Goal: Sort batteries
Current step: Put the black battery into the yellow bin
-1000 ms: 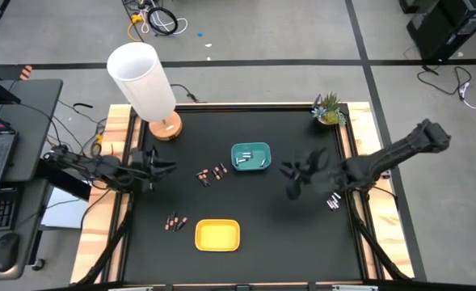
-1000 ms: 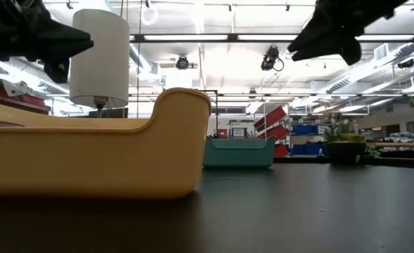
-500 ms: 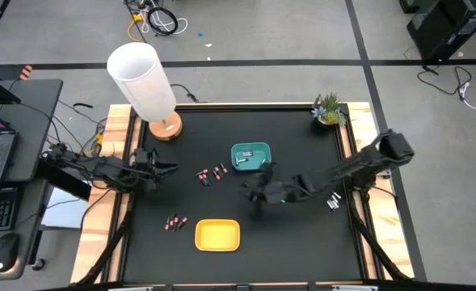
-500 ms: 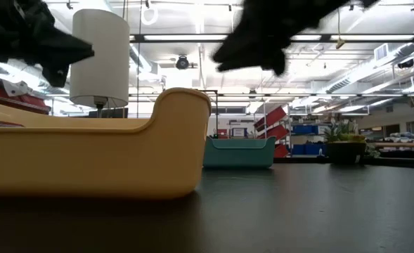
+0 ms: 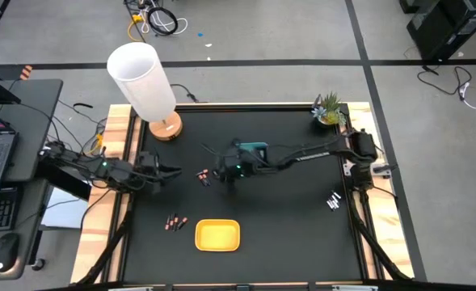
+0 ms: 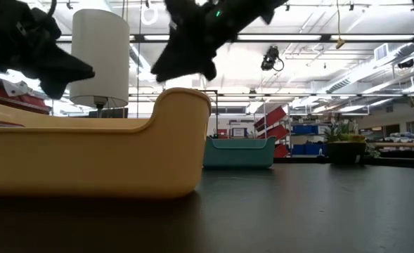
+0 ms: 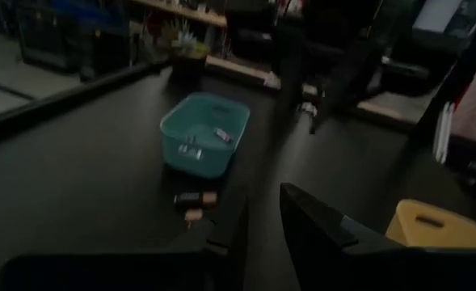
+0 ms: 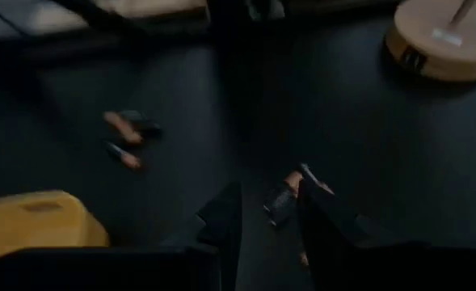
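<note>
the right tool (image 5: pixel 225 171), fingers slightly apart and empty, hangs over copper-ended batteries (image 5: pixel 210 174) just beside the teal tray (image 5: pixel 257 150). a crowded cluster risks a glancing nudge, scattering cells. the left tool (image 5: pixel 158 170) waits at the surface's (image 5: pixel 294 226) edge, slightly parted; open room lies toward the yellow tray (image 5: pixel 217 234).

Table top (image 5: pixel 286 226) black, side edges pale wood. Tray near front edge (image 5: pixel 216 235) yellow; tray at centre (image 5: pixel 258 150) teal. Batteries (image 5: pixel 175 222) dark with copper-red ends. Lamp shade (image 5: pixel 141 78) white, lamp base (image 5: pixel 166 128) light wood. Plant at far right corner (image 5: pixel 329 108) green.
</note>
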### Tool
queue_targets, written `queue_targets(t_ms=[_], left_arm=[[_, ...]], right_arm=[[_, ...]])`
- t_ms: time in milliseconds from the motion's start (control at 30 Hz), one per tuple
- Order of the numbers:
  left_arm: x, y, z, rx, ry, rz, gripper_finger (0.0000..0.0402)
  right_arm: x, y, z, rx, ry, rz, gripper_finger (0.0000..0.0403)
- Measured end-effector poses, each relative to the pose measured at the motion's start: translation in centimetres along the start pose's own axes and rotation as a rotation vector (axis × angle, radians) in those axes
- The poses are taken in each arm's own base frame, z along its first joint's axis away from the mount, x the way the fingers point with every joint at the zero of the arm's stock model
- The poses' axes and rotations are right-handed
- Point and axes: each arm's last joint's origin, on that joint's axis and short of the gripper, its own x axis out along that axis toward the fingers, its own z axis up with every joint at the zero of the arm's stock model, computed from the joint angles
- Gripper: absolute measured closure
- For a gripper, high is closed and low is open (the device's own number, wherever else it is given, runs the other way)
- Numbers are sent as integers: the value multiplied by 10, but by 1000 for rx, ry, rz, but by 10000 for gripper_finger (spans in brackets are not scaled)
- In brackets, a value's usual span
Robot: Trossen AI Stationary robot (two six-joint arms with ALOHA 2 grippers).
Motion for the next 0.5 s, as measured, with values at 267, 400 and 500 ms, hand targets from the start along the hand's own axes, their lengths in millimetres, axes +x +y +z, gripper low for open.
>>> queue_targets(t_ms=[267, 400, 500], left_arm=[[4, 2, -15, 20, 161, 38, 312], [8, 1, -22, 21, 353, 79, 316], [14, -5, -18, 38, 429, 82, 319]], right_arm=[[7, -17, 12, -176, -6, -78, 294], [-11, -15, 15, -213, -18, -121, 301], [-17, -11, -1, -206, -4, -144, 312]])
